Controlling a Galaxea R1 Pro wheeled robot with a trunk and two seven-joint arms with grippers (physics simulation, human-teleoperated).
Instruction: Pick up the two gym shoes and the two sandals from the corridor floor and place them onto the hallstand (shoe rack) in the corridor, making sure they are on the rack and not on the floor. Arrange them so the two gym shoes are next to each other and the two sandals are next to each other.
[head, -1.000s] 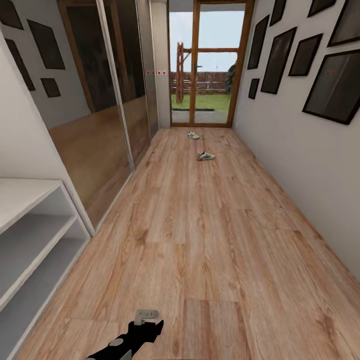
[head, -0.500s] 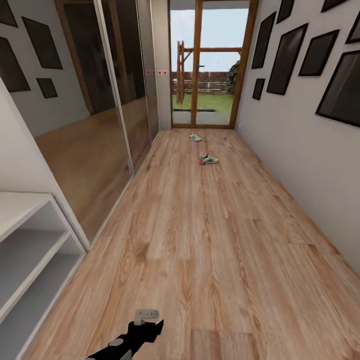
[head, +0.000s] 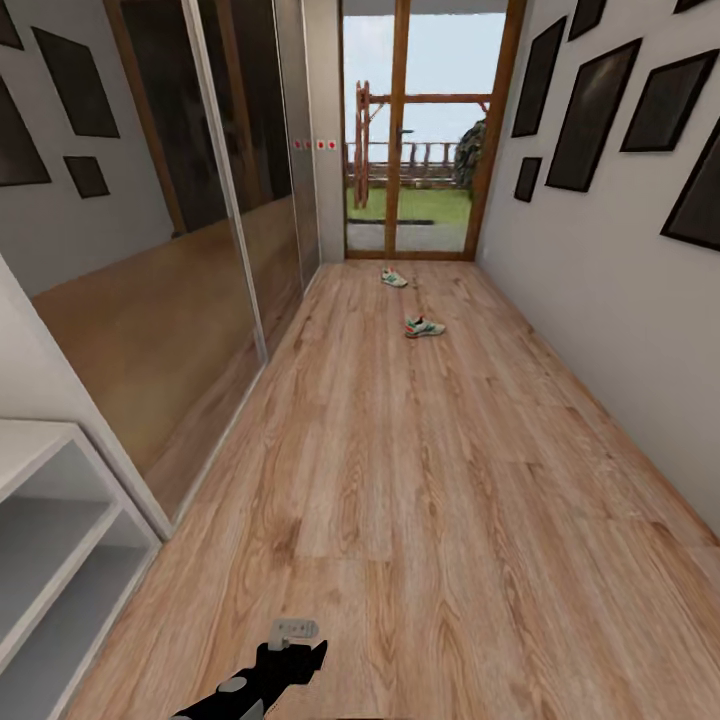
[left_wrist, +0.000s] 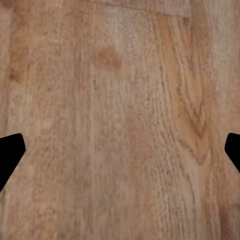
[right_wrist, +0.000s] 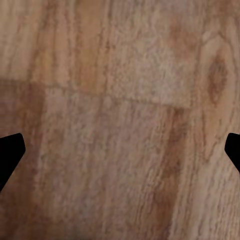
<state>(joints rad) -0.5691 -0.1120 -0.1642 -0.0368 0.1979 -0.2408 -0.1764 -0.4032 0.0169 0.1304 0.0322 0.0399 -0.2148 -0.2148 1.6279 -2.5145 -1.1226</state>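
You are facing two gym shoes (head: 424, 327) lying far ahead on the corridor floor (head: 420, 480); both grippers, left (left_wrist: 120, 150) and right (right_wrist: 120, 150), are hanging wide, holding nothing.

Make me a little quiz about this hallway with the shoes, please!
1. How many gym shoes lie on the corridor floor?
2. True or false: the shoe rack already holds a shoe.
3. The left gripper is: A) open over bare floor, B) shut on a shoe.

Key: 1) Two, the farther one nearer the glass door. 2) False as far as its visible shelves show. 3) A.
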